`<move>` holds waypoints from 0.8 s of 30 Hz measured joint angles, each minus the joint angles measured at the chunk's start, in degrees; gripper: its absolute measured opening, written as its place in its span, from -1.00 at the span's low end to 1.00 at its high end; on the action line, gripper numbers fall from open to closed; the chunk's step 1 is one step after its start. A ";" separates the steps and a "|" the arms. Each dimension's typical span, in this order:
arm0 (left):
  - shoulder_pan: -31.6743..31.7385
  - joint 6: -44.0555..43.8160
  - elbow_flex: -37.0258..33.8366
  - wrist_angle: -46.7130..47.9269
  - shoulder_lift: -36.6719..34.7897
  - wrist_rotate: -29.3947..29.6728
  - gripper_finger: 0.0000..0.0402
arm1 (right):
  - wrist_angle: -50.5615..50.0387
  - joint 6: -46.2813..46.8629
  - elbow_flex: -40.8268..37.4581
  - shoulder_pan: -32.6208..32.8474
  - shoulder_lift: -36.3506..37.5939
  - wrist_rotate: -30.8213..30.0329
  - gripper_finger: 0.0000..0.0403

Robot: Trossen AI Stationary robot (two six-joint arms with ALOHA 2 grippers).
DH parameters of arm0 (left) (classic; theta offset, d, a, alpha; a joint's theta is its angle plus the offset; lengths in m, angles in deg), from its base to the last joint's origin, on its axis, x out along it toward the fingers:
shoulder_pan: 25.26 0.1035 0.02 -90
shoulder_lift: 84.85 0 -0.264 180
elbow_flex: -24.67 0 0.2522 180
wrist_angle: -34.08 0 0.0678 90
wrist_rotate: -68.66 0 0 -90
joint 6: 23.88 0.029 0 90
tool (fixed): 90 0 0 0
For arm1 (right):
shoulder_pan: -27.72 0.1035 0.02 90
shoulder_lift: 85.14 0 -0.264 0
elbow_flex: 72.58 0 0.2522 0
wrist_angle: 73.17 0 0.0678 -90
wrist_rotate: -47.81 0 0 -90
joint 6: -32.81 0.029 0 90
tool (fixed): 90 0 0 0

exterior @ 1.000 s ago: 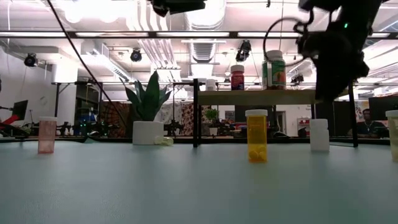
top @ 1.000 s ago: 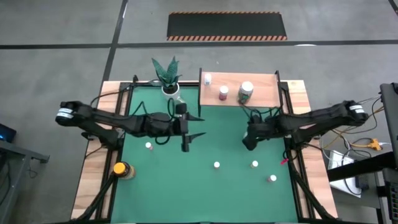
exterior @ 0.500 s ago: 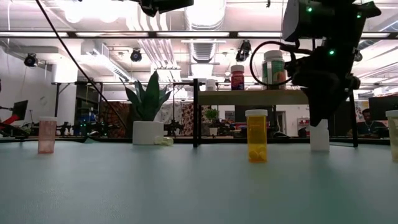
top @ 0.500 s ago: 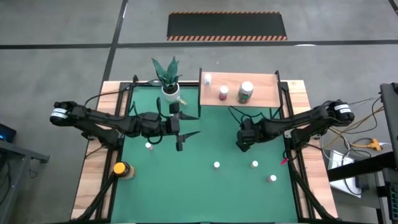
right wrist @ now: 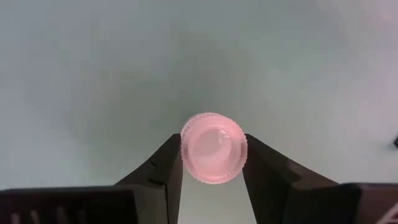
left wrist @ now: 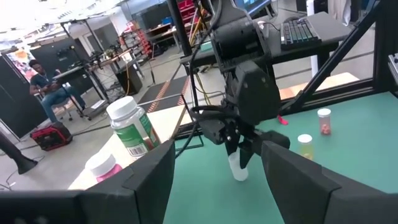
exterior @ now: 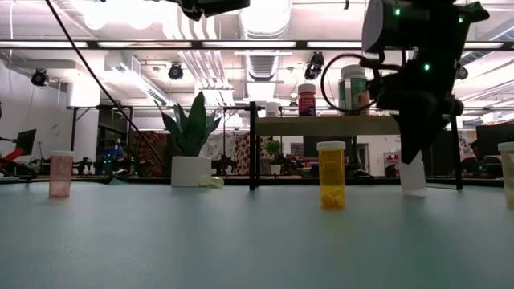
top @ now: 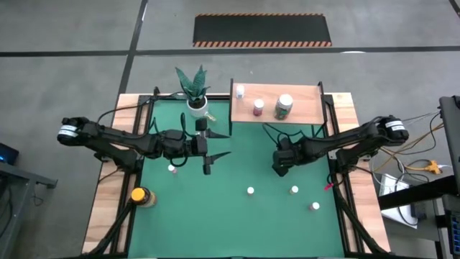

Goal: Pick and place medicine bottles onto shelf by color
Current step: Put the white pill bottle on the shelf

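The small white round medicine bottle (exterior: 413, 171) stands on the green table mat (top: 237, 223) before the light wooden shelf (top: 302, 101), the right gripper (right wrist: 212, 163) pinching its cap, while the left gripper (top: 210, 149) hangs open nearby

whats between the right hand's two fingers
A small white round bottle, its cap seen from above in the right wrist view, sits between the right hand's dark fingers, which touch its sides.

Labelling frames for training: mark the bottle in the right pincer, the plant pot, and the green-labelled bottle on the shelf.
bottle in the right pincer (right wrist: 213, 147), right wrist view, cap top.
plant pot (exterior: 191, 171), low view, white side.
green-labelled bottle (left wrist: 132, 129), left wrist view, label.
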 joint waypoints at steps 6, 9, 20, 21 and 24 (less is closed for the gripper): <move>0.00 1.86 -0.08 0.17 -0.11 0.00 0.11 | 0.59 -9.89 4.37 0.49 2.55 13.97 -0.35; 0.00 2.49 -0.08 0.17 -0.13 0.00 0.11 | 2.56 -14.53 9.46 1.88 2.65 21.30 -0.30; 0.00 2.51 -0.19 0.13 -0.13 0.00 0.11 | -2.97 -33.87 42.93 -1.51 -1.07 5.16 -0.35; 0.00 2.49 -0.19 0.11 -0.13 -0.02 0.11 | -4.84 -35.71 46.38 -3.01 -1.82 2.87 -0.35; 0.00 2.49 -0.19 0.11 -0.13 -0.01 0.11 | -10.85 -40.38 56.41 -9.44 -4.47 -0.90 -0.35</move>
